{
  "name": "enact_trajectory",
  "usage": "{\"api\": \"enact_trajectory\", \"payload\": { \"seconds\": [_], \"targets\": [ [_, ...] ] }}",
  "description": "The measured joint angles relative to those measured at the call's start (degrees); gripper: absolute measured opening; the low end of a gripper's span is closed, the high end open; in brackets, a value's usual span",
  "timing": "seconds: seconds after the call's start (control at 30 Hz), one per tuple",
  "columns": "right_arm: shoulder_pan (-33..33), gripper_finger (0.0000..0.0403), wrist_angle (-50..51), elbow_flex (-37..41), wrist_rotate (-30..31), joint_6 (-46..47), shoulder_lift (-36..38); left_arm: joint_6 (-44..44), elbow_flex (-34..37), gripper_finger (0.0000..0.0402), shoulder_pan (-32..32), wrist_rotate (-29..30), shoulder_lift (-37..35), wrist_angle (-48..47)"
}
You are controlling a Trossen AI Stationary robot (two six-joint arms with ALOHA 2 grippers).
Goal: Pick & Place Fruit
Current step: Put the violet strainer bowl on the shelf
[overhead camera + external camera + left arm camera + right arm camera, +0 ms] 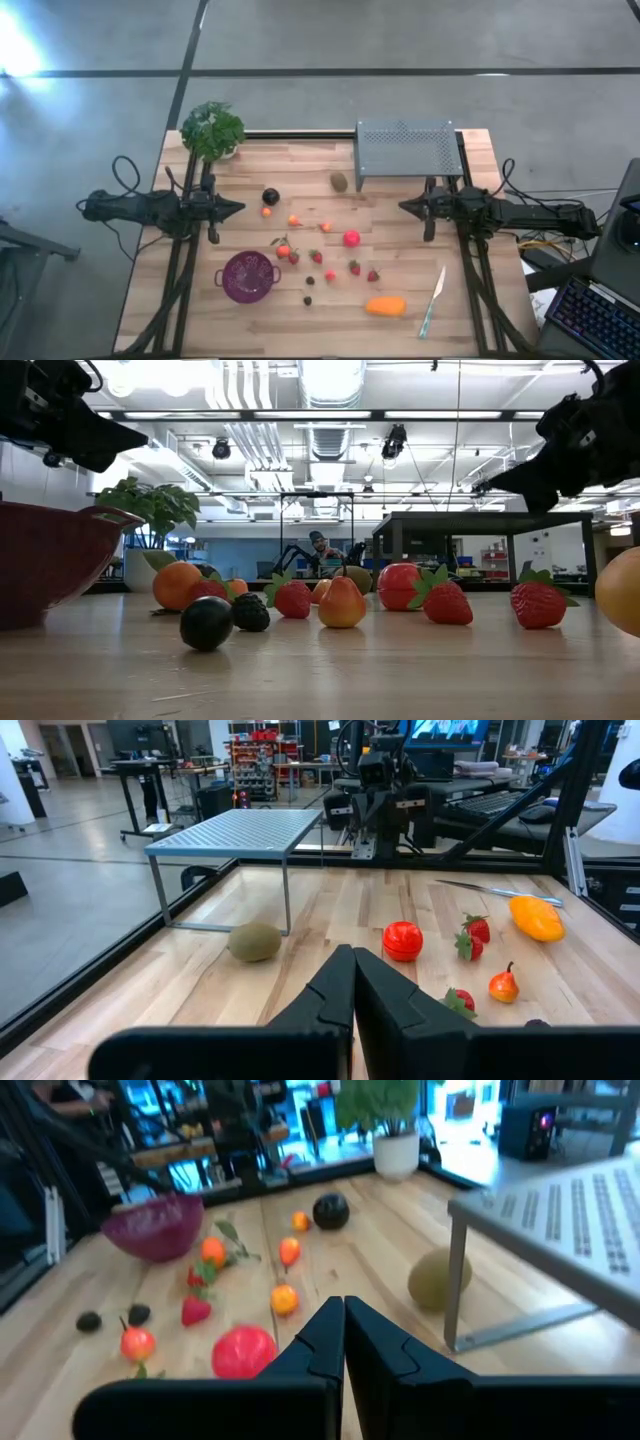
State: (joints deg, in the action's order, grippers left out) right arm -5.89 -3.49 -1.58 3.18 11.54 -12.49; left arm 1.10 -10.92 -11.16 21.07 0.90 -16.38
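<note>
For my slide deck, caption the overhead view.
Toy fruit scattered on a wooden table beside a purple colander, both arms parked at the sides.

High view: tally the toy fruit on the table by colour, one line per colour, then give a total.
Red pieces: 6
Small orange pieces: 4
Large oblong orange piece: 1
Dark pieces: 3
Brown kiwi: 1
Total: 15
</note>
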Motion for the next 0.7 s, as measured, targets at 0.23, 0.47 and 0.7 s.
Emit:
{"api": "enact_trajectory", "payload": {
  "seconds": [0.23,0.47,0.7],
  "targets": [
    [0.0,0.0008,-9.0,0.0,0.0,0.0,0.0,0.0,0.0,0.0007,0.0,0.0,0.0,0.0],
    [0.0,0.0008,-16.5,0.0,-0.2,4.2,-0.1,2.4,0.0,0.0007,0.0,0.0,0.0,2.0],
    [0.0,0.0009,-16.4,0.0,-0.3,5.6,-0.4,4.7,-0.1,0.0007,0.1,1.0,0.4,14.8]
  ]
}}
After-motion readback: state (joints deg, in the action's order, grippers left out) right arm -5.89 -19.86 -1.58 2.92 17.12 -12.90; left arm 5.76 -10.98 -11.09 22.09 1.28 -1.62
